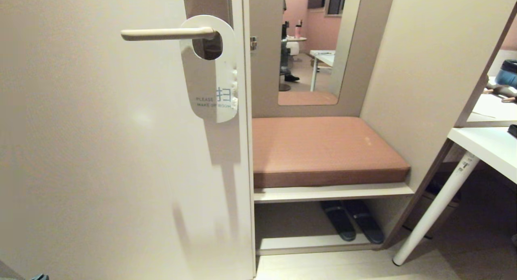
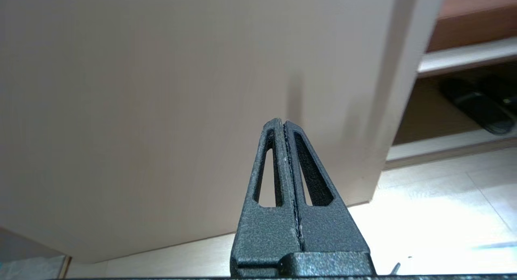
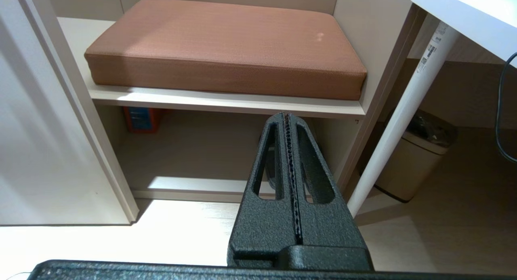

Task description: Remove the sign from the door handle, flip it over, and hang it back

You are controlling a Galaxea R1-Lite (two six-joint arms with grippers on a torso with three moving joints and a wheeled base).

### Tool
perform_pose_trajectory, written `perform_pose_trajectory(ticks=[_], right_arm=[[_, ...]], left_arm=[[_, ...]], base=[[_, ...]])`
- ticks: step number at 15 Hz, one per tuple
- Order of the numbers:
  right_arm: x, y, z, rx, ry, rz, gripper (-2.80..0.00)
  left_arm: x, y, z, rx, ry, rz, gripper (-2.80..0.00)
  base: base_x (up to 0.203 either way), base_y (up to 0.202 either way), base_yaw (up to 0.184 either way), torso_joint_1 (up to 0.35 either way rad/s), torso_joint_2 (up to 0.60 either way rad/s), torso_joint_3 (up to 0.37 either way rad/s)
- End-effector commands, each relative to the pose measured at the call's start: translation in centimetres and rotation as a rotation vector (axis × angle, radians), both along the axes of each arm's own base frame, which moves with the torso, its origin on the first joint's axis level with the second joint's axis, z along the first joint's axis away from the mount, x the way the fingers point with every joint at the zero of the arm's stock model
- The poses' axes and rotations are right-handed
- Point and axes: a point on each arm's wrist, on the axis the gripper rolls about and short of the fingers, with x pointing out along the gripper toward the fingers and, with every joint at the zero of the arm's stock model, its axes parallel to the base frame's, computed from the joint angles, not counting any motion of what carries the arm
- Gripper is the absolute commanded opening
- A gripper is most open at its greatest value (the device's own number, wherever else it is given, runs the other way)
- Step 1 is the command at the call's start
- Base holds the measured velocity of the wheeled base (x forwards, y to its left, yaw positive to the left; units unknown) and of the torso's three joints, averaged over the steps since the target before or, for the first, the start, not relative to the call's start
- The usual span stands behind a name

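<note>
The sign hangs by its round hole on the door handle, its white "PLEASE MAKE UP ROOM" face outward. The handle is a cream lever on a brown backplate at the head view's top. My left gripper is shut and empty, low down and pointing at the lower part of the door, far below the sign. My right gripper is shut and empty too, facing the shelf under the bench. Neither gripper's fingers show in the head view.
Right of the door stands a bench with a brown cushion and dark slippers on the shelf below. A white table with a slanted leg is at the far right, a bin behind it.
</note>
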Motion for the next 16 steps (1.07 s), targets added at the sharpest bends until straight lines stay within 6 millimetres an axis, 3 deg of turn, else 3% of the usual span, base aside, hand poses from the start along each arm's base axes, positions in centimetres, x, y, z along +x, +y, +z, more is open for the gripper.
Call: perform_pose_trajectory(ticks=[1, 16], right_arm=[[0.0, 0.0, 0.0, -0.001, 0.001, 0.001, -2.8], [0.0, 0.0, 0.0, -0.001, 0.001, 0.001, -2.8]], left_arm=[[-1.7, -0.1, -0.9, -0.005, -0.067, -0.013, -2.8], [-3.6, 0.0, -1.7, -0.097, -0.231, -0.003, -2.8]], base=[[0.0, 0.0, 0.0, 0.0, 0.0, 0.0], [0.0, 0.0, 0.0, 0.0, 0.0, 0.0]])
